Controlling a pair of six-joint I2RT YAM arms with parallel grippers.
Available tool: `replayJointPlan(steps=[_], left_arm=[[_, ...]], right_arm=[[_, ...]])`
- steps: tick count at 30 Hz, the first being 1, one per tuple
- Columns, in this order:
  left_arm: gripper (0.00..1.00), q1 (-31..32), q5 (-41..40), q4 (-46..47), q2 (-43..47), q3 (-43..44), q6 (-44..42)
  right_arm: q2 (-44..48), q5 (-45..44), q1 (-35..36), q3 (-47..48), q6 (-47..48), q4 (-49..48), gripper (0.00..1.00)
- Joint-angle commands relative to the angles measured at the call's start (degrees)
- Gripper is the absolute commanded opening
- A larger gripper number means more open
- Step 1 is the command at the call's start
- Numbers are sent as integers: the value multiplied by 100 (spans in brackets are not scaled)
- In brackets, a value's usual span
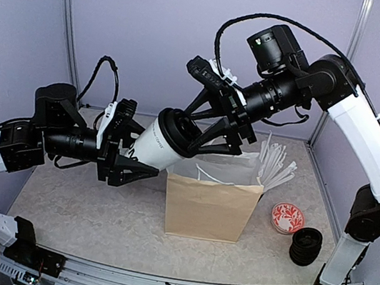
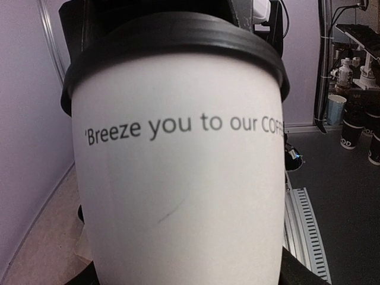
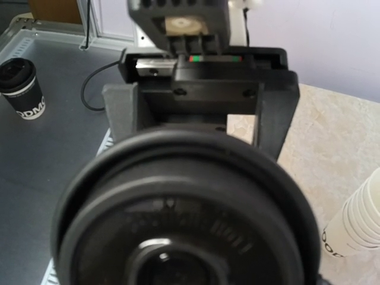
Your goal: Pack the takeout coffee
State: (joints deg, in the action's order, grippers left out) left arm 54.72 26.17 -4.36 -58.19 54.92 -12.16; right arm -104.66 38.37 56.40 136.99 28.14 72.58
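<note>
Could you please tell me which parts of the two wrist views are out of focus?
Right wrist: the black lid fills the lower frame, badly blurred, while the table beyond looks sharper. Left wrist: the coffee cup crowds the frame, its lettering legible.

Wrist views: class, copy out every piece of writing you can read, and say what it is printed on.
"'Breeze you to our COFF": on the white cup, cut off at the cup's side.
"ODMO", roughly: on the black cup, partly turned away.
Raised marks on the lid: too blurred to read.
Print on the stacked cups: roughly "OOD", only partly in view.
</note>
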Motion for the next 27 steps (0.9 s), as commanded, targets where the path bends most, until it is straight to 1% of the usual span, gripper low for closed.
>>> replayJointPlan(steps=[1,6,10,14,17,18,21,23,25,27], left_arm=[[74,12,-802,196,-50,242,150],[85,11,-1265,-244,187,439,80],[88,8,-1532,-538,341,645,-194],[90,-34,-1529,-814,76,1121,-462],[90,-130,-1181,-1180,-564,1814,-638],[90,-175,-1024,-1373,-946,2128,-683],[88,-330,-716,-2054,-1799,3128,-802],[86,-457,-412,-2454,-2523,3719,-839],[85,-537,-81,-2651,-3010,4078,-860],[85,-546,34,-2643,-3316,4208,-891]], right_arm=[[125,-184,119,134,-3,-321,73],[262,-422,-118,280,-10,-425,71],[405,-559,-429,375,31,-489,69],[618,-764,-690,408,92,-552,66],[840,-1056,-893,314,137,-618,65],[928,-1165,-974,233,151,-651,64],[1270,-1580,-1223,-98,165,-729,59],[1457,-1713,-1398,-341,163,-772,54],[1739,-1963,-1531,-616,165,-816,49],[1980,-2083,-1617,-921,166,-844,47]])
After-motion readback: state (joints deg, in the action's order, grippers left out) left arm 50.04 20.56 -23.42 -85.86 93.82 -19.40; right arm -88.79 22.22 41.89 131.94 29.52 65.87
